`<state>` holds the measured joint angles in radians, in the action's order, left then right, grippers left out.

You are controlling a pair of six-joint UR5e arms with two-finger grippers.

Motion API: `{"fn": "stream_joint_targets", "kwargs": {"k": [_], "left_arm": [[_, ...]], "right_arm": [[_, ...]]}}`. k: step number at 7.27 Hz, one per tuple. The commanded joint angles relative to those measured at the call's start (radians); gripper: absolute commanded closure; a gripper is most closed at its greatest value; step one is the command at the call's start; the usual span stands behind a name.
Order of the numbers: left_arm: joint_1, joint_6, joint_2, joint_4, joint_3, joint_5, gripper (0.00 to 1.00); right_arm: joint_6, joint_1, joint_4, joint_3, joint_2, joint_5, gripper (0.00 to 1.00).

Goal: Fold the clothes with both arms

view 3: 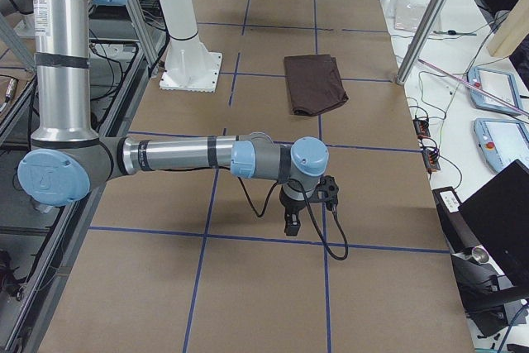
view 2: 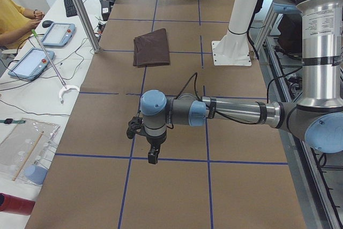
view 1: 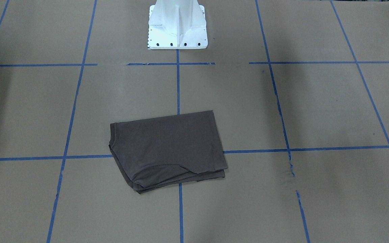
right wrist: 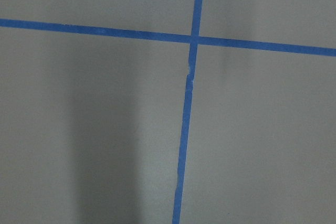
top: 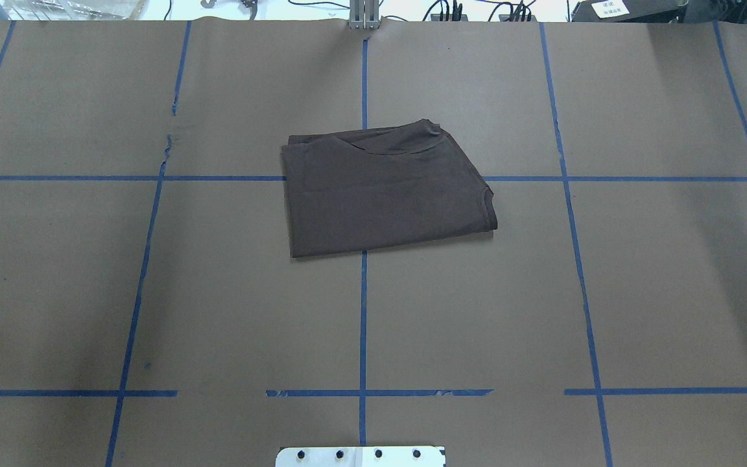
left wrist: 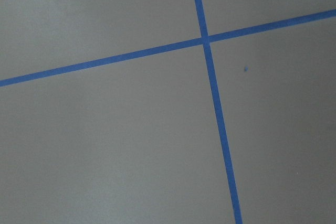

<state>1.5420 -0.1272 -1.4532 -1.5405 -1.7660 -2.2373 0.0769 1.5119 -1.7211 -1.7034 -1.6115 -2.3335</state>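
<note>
Now: shirt (top: 380, 191) folded, flat on table (top: 639, 292), just 12 o'clock of centre in overhead view. Left gripper (view 2: 153, 156) off at shirt's 9 o'clock, right gripper (view 3: 291, 226) at 3, both well apart from it. Whether either claw is clenched or released, cannot tell.

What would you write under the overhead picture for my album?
A folded dark brown t-shirt lies on a brown table crossed by blue tape lines.

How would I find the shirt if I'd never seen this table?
Start at the white base pedestal and follow the blue tape line straight out from it. It runs under the folded t-shirt, the only dark brown thing on the tan table.
</note>
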Motion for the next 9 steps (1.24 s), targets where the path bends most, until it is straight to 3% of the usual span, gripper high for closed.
{"fn": "stream_joint_targets", "kwargs": {"k": [1, 4, 9], "left_arm": [[-0.002, -0.002, -0.001, -0.001, -0.001, -0.004, 0.00], [-0.002, -0.002, -0.004, -0.009, 0.002, -0.004, 0.00], [-0.003, -0.003, -0.010, -0.010, 0.002, -0.005, 0.00]], "right_arm": [[0.000, -0.001, 0.000, 0.001, -0.001, -0.004, 0.00], [-0.005, 0.001, -0.002, -0.047, -0.013, -0.006, 0.00], [-0.008, -0.002, -0.002, -0.047, -0.021, -0.023, 0.00]]}}
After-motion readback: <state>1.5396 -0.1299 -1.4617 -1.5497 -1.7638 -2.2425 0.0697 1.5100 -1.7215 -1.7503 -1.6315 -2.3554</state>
